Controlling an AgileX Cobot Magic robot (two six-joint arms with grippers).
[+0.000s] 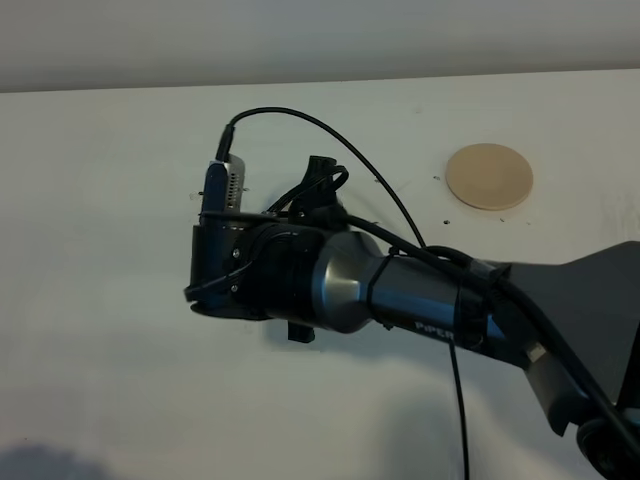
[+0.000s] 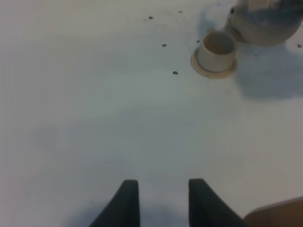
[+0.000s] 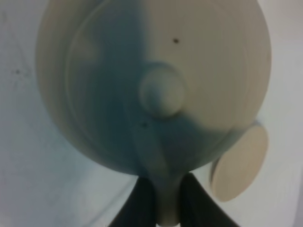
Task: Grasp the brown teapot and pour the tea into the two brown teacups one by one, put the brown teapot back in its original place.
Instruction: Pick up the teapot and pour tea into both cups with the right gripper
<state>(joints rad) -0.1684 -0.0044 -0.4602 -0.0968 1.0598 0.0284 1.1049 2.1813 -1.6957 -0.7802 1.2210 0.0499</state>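
Observation:
The brown teapot (image 3: 156,80) fills the right wrist view from above, with its knobbed lid toward the camera. My right gripper (image 3: 163,196) is shut on its loop handle. The left wrist view shows the teapot (image 2: 265,21) raised just beside one teacup (image 2: 217,48) on its saucer (image 2: 204,71). A round tan edge (image 3: 239,163), a cup or saucer, peeks from under the teapot. The coaster disc (image 1: 489,176) lies bare at the back right. My left gripper (image 2: 163,198) is open and empty, well above the table. In the exterior view my right arm (image 1: 400,290) hides the teapot and cups.
A tan edge (image 2: 279,215) shows at the corner of the left wrist view; I cannot tell what it is. The white table (image 1: 120,200) has small dark specks (image 2: 164,45). The right arm's cable (image 1: 330,135) loops above the wrist.

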